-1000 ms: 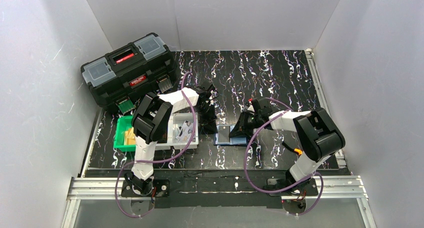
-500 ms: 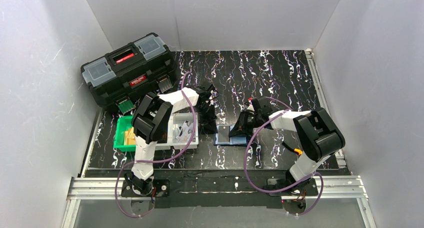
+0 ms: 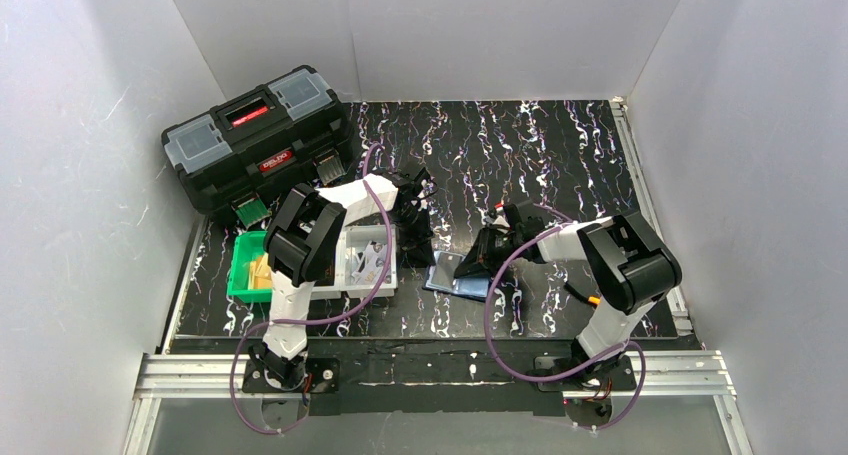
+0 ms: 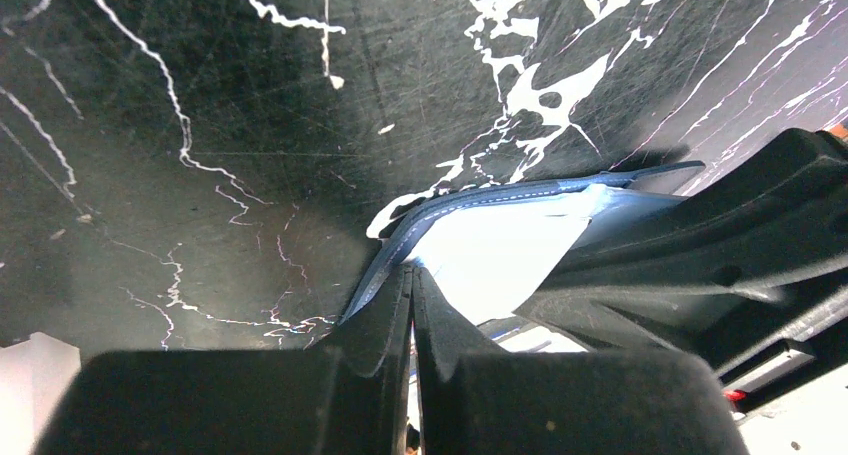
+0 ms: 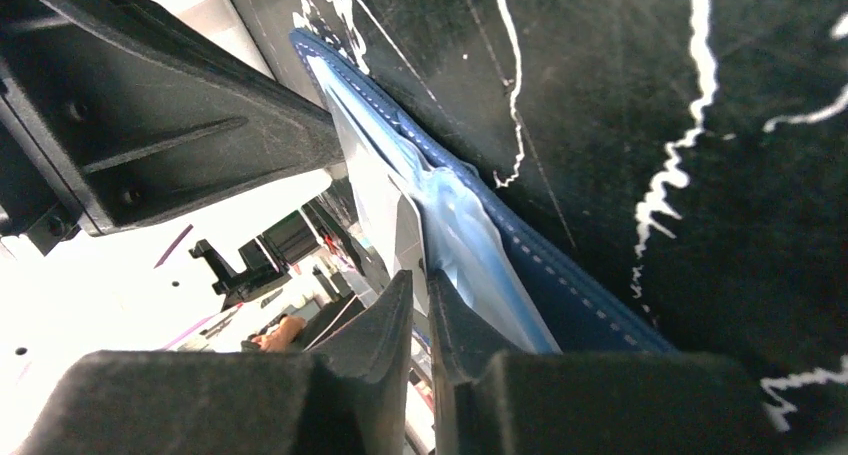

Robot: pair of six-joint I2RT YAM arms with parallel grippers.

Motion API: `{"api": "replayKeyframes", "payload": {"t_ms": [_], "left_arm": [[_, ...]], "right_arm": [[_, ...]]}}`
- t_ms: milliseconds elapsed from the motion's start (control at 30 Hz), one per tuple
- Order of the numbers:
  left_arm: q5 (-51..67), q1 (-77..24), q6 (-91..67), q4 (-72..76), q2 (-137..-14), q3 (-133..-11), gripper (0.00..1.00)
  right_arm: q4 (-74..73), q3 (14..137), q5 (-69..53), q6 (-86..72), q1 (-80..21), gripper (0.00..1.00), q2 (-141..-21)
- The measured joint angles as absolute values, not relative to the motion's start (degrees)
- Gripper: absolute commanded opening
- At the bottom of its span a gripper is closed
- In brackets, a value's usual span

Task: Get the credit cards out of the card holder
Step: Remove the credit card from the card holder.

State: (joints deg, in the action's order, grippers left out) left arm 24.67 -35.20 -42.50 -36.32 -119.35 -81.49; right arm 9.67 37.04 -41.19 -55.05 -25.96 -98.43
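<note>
So the navy card holder (image 3: 462, 282) sits spread open on the bench (image 3: 560, 145), right between the two arms and a bit skewed. The left hand (image 4: 412, 275) is clenched tight on its stitched left edge, tips fully together. The right hand (image 5: 420, 285) comes in from the opposite side, fingers nearly closed, pinching the pale clear pocket layer, blue cover just outside that pinch. Can't tell if a card's in there.

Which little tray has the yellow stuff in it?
The green tray, left of the white tray, which holds pale slips and some darker things.
</note>
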Motion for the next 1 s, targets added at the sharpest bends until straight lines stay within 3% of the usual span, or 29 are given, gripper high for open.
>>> {"api": "replayKeyframes", "payload": {"t_ms": [133, 933, 1000], "left_arm": [[24.7, -35.2, -42.7, -36.3, -119.4, -81.5, 0.0], [26.2, -34.3, -43.7, -37.2, -120.5, -81.7, 0.0], [26.4, -34.3, -43.7, -37.2, -120.6, -81.7, 0.0]], "right_arm": [[11.2, 35.9, -41.2, -56.7, -25.9, 0.02, -98.8], [3.6, 34.7, -30.3, -54.6, -26.6, 0.01, -90.1], [3.0, 34.5, -30.0, -54.0, -26.6, 0.12, -89.5]]}}
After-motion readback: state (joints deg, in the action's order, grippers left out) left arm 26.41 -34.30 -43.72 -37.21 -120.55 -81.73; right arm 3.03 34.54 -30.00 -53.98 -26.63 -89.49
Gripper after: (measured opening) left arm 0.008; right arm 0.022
